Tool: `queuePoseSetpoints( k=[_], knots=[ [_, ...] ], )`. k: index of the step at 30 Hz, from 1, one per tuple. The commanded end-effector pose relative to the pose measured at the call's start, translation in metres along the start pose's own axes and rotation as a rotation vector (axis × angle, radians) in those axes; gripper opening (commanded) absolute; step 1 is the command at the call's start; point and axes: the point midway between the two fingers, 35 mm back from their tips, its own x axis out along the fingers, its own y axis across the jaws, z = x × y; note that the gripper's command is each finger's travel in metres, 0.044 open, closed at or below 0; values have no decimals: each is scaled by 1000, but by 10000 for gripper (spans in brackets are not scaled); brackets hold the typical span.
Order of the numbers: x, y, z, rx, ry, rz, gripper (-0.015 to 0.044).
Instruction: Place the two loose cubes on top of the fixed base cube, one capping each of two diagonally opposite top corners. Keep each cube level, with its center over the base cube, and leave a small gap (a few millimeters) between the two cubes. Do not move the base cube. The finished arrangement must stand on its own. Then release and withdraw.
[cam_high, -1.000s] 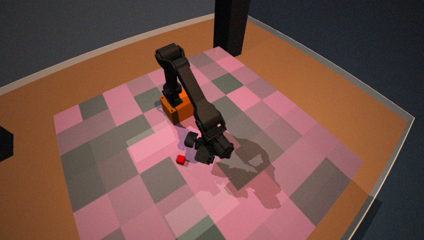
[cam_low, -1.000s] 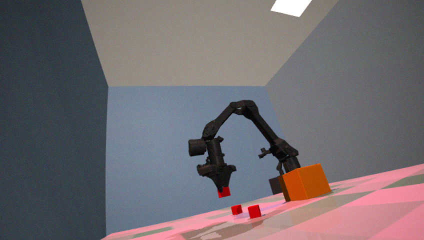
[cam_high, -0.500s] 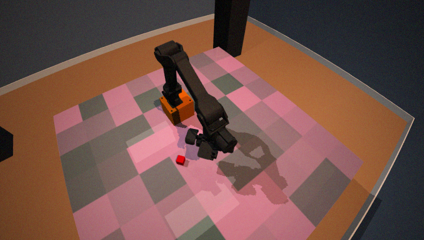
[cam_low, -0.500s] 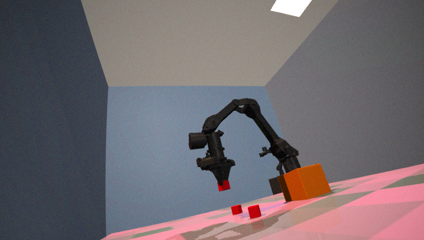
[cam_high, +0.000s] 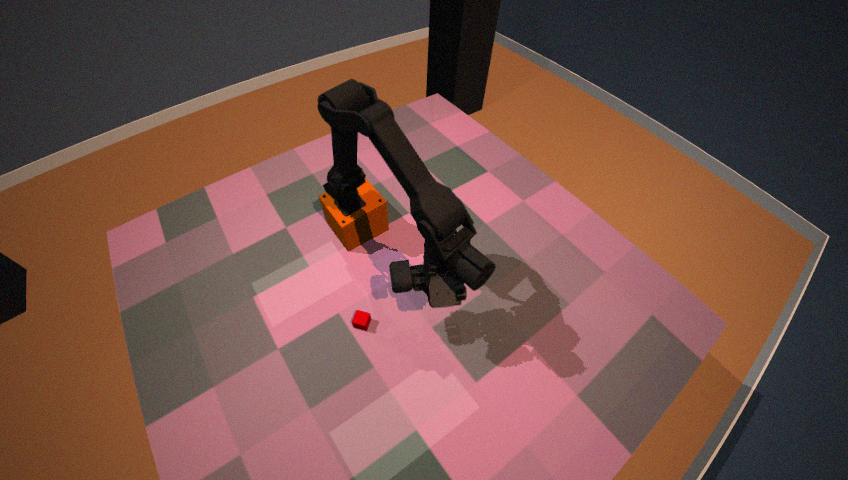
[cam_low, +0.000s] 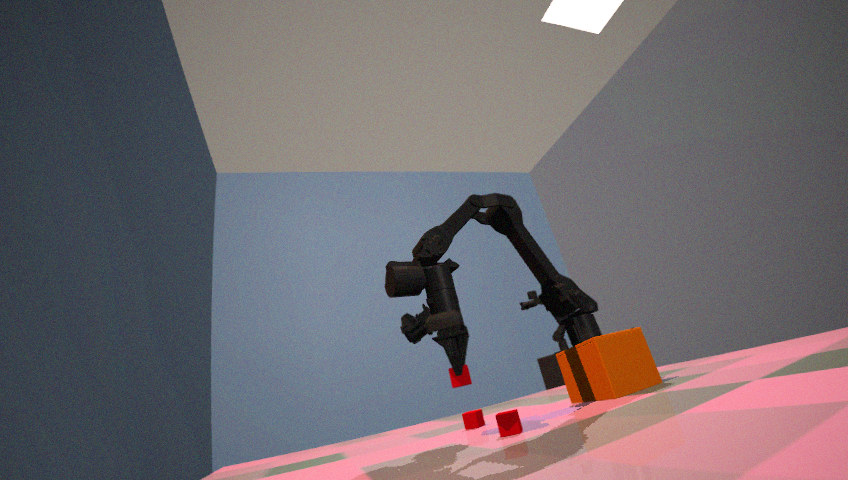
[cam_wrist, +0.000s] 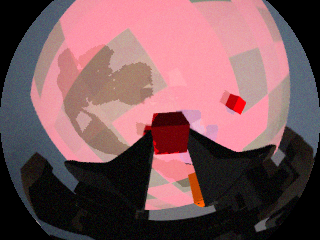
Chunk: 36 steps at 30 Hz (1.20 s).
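My gripper (cam_low: 458, 372) (cam_wrist: 169, 132) is shut on a red cube (cam_low: 462, 381) (cam_wrist: 170, 141) and holds it in the air above the mat. A second red cube (cam_high: 361, 320) (cam_low: 473, 419) (cam_wrist: 236, 104) sits on the mat, to the right in the wrist view. A third red cube (cam_low: 509, 423) (cam_wrist: 147, 130) sits on the mat, nearer the arm's mount. The wrist view shows only a sliver of it behind the held cube and left finger; the arm hides it in the top view. The cubes look alike; I cannot tell which is the base cube. Neither resting cube bears another.
The orange mounting block (cam_high: 373, 223) (cam_low: 627, 364) (cam_wrist: 196, 190) carries the arm. A pink and grey checkered mat (cam_high: 196, 368) (cam_low: 791, 380) lies under the cubes. A dark pillar (cam_high: 461, 53) stands at the back in the top view. The arm's shadow falls across the mat.
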Motion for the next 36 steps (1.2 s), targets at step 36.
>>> queuePoseSetpoints(
  k=[36],
  knots=[
    [33,46,-47,-569,10,6,105]
  ],
)
